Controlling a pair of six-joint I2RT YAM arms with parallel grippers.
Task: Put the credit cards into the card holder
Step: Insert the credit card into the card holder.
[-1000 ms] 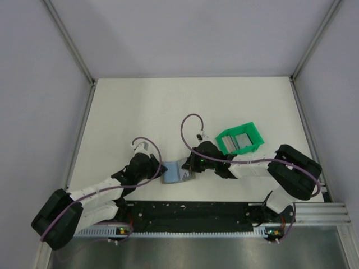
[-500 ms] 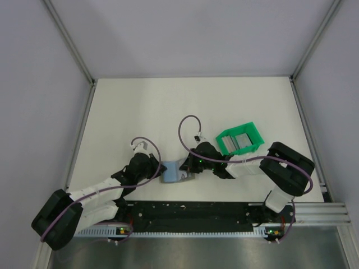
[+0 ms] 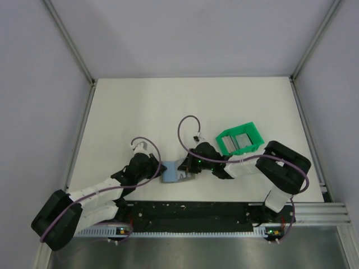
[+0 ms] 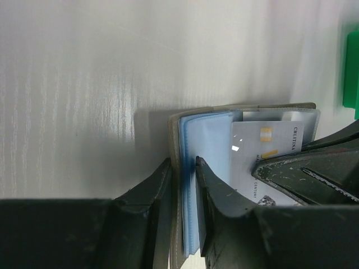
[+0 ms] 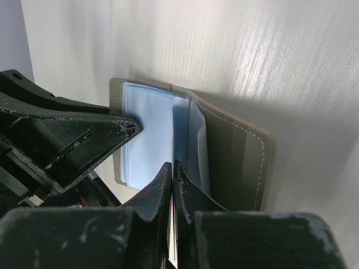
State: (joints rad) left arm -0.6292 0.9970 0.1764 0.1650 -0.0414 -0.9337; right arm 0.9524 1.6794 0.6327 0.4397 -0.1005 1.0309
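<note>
One card holder [image 3: 171,172] lying open between two grippers, long axis left-right. Left gripper [image 4: 184,165] pinching its blue sleeve; right gripper [image 5: 171,171] clamped on one card [image 4: 268,147] partly inside. Two cards [image 3: 240,140] in green tray [image 3: 247,152].

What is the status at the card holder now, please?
Left gripper clamps the card holder by its edge. Right gripper shut on a card, its end at the blue pockets. Green tray stands apart, not in the way.
</note>
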